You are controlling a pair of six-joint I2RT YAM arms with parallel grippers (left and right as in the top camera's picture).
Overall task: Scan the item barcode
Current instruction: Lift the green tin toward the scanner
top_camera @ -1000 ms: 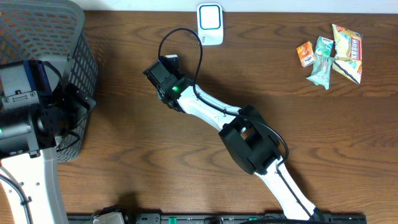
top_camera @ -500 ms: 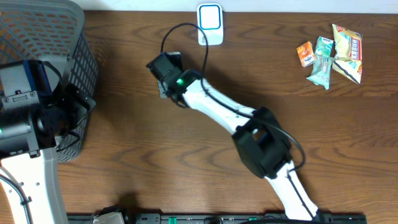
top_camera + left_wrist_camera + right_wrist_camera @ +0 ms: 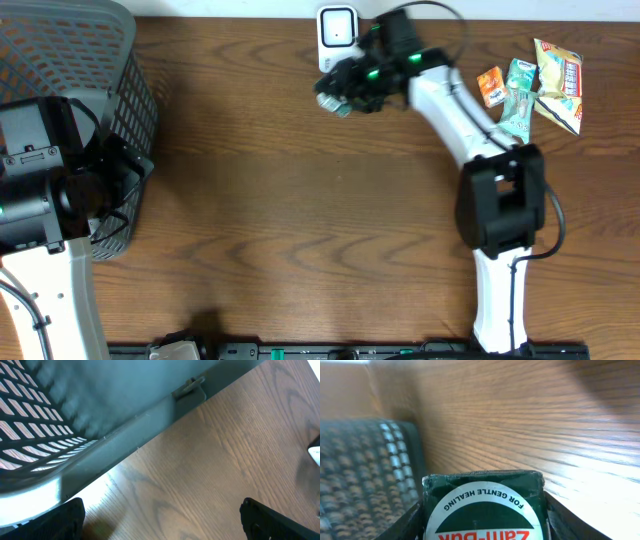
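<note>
The item is a dark green Zam-Buk box (image 3: 482, 505) with a white round label. My right gripper (image 3: 482, 522) is shut on it, one finger on each side. From above, the right gripper (image 3: 337, 97) hangs just below and in front of the white barcode scanner (image 3: 338, 38) at the table's far edge, and the box's barcode does not show. By the basket's wall, my left gripper (image 3: 162, 527) stands wide open over bare wood with nothing between its fingers (image 3: 55, 522).
A grey mesh basket (image 3: 70, 90) fills the far left corner and is close against the left wrist (image 3: 75, 425). Several snack packets (image 3: 530, 85) lie at the far right. The right arm (image 3: 470, 120) stretches from the near edge up to the scanner.
The right arm has swung from the table's middle left up and to the right, carrying the box to just below the scanner. The left arm has not moved.
</note>
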